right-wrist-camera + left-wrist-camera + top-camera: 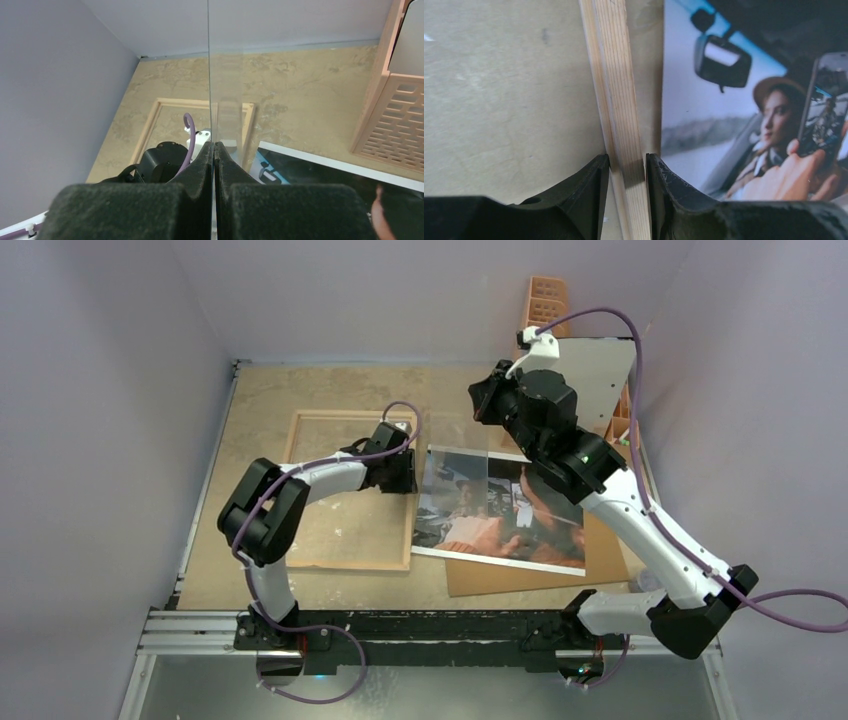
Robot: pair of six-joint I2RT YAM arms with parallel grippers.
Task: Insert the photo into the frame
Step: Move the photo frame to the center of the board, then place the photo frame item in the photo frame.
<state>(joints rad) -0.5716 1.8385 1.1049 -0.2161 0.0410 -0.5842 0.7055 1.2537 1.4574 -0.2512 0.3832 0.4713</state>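
The frame (345, 563) lies back-up on the table at left, its light wood rim showing. My left gripper (410, 472) is part open around the frame's right rail (616, 100), one finger on each side of it (627, 165). The photo (500, 510), a woman in a car, lies flat just right of the frame and shows in the left wrist view (749, 100). My right gripper (483, 400) is shut on the clear glass pane (225, 75) and holds it upright, edge-on, above the gap between frame and photo (214, 150).
A plain brown backing board (520, 575) lies under the photo's near edge. An orange lattice basket (545, 305) stands at the back right with a white panel (600, 370) beside it. Grey walls close in on three sides.
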